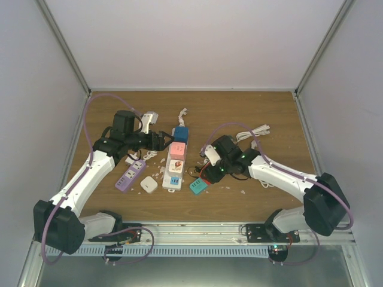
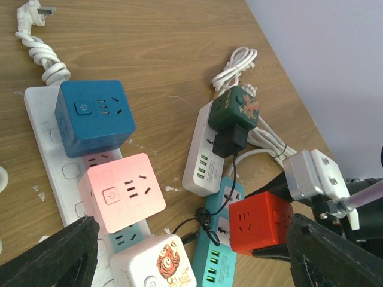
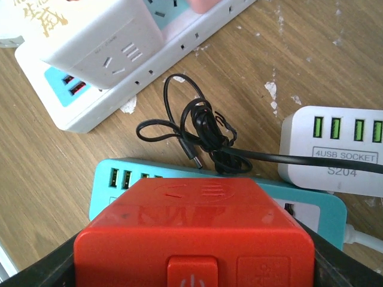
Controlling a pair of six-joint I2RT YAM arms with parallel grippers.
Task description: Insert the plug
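Across the wooden tabletop (image 1: 239, 107) a scatter of power strips is seen, and the longest, a white power strip (image 2: 42, 137), is laid lengthwise down the middle. Three cube adapters are seated on it in a row: a blue cube (image 2: 93, 116), a pink cube (image 2: 122, 190) and a white cube printed with a tiger (image 2: 152, 263). Just beside it a teal power strip (image 3: 119, 185) is found, and beyond that a white 4USB socket strip (image 3: 335, 149), topped by a dark green cube (image 2: 234, 107). A purple strip (image 1: 130, 175) is set off to the left.

Now the arms: the left pincer (image 2: 194, 239) is held spread wide over the white strip, nothing between its fingers. The right pincer (image 3: 191, 263) is clamped on a red cube adapter (image 3: 203, 221), and that adapter is carried right over the teal strip, its near half hidden by the red body. Whether contact is made cannot be told.

A thin black cable (image 3: 191, 125) is coiled loosely on the wood between the white and teal strips.
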